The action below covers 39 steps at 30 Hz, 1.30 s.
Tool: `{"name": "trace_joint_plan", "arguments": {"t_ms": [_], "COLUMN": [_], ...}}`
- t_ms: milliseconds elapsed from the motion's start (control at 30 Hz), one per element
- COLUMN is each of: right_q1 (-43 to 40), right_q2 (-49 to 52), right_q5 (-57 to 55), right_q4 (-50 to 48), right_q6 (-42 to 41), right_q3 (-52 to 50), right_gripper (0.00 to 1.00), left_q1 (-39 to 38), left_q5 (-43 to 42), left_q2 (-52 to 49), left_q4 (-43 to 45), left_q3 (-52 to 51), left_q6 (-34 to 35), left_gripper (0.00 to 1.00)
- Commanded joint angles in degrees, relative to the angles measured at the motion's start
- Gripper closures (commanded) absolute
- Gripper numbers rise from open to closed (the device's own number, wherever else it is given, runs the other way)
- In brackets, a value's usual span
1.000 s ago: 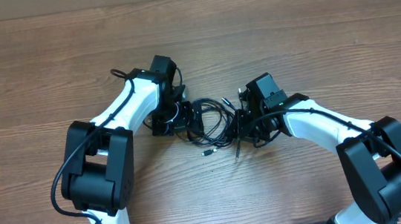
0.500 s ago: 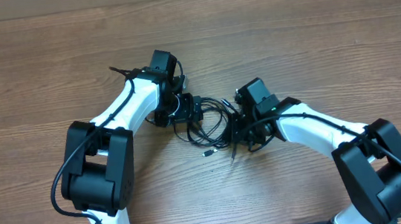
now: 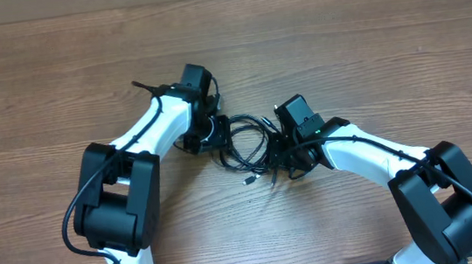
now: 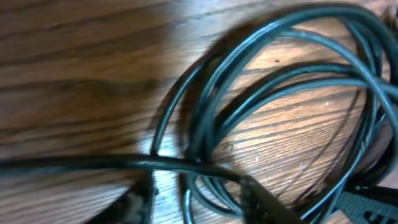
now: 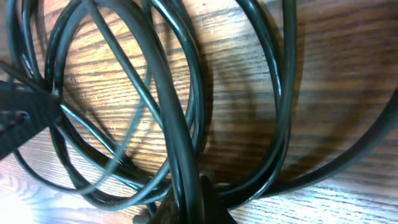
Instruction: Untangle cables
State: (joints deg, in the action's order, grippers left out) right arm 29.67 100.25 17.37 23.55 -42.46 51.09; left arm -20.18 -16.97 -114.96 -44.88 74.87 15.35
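Two small plug ends (image 3: pixel 246 181) (both lying loose) sit nearest. Behind them the cables (image 3: pixel 251 148), thin glossy black cords, form one looped tangle on the table (image 3: pixel 342 50); I cannot count the strands. Two tools: the right tool (image 3: pixel 281 155) is pinched on a cord, and the left tool (image 3: pixel 219 134) has its fingers apart around strands.

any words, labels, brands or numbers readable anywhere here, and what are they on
None: no readable text in any view.
cables: plain black, no print visible, even close up in the wrist views.
left arm and right arm: no label or marking can be made out from overhead.
table: bare wood grain, no sign or sticker.
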Motion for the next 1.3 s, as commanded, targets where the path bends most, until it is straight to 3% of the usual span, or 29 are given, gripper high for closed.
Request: {"name": "trace_joint_plan", "arguments": {"t_ms": [0, 33, 333, 633, 867, 1133, 1267], "right_q1": [-0.1, -0.5, -6.1, -10.8, -14.4, -11.2, -7.5], "right_q2": [0.2, 0.1, 0.0, 0.0, 0.0, 0.0, 0.0], "right_q5": [1.1, 3.8, 23.9, 40.2, 34.4, 23.4, 18.5], "right_q4": [-0.3, -0.3, 1.4, -1.1, 1.4, 6.8, 6.8], "right_q6": [-1.0, -0.6, 2.3, 8.5, 11.1, 11.5, 11.4], "right_q3": [0.9, 1.3, 3.4, 3.4, 3.4, 3.4, 3.4], "right_gripper": [0.96, 0.96, 0.96, 0.96, 0.96, 0.95, 0.83], "left_q1": [-1.1, -0.9, -0.8, -0.8, -0.8, -0.8, -0.8], "left_q5": [2.8, 1.4, 5.6, 16.2, 18.9, 19.0, 19.1], "left_q2": [-2.1, -2.1, -2.1, -2.1, -2.0, -2.0, -2.0], "left_q4": [1.2, 0.8, 9.4, 10.4, 9.6, 8.8, 8.8], "left_q3": [-2.3, -1.4, -0.7, -0.7, -0.5, 0.3, 0.3], "left_q6": [-0.1, -0.1, -3.1, -6.4, -8.1, -8.0, -8.1], "left_gripper": [0.69, 0.74, 0.85, 0.87, 0.86, 0.86, 0.84]}}
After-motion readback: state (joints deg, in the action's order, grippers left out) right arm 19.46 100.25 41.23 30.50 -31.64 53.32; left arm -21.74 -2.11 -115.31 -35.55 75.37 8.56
